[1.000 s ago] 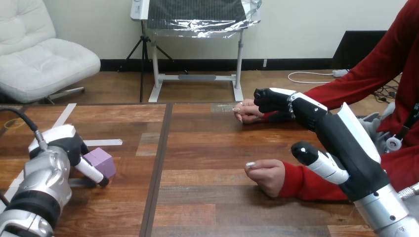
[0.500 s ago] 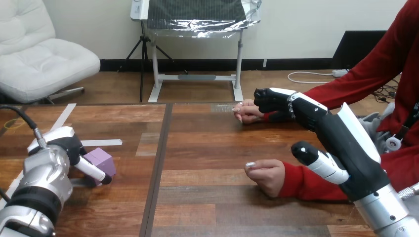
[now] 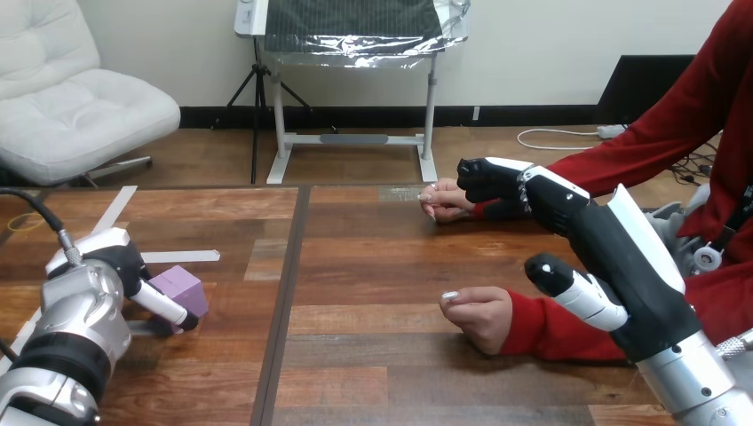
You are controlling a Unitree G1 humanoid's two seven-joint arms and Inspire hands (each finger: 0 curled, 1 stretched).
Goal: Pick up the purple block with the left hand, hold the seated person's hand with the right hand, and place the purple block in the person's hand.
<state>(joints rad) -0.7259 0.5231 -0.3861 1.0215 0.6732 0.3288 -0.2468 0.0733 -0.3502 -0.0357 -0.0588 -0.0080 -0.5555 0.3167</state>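
left hand [image 3: 124,266] curled round purple block [image 3: 186,288], near-left on table [image 3: 373,355] | block near-cubic, no clear long axis | right hand [image 3: 622,257] over person's far hand [image 3: 441,200], grip: cannot tell

Left hand [image 3: 124,266] edged slightly leftward at purple block [image 3: 184,287]; block nudged marginally with it.
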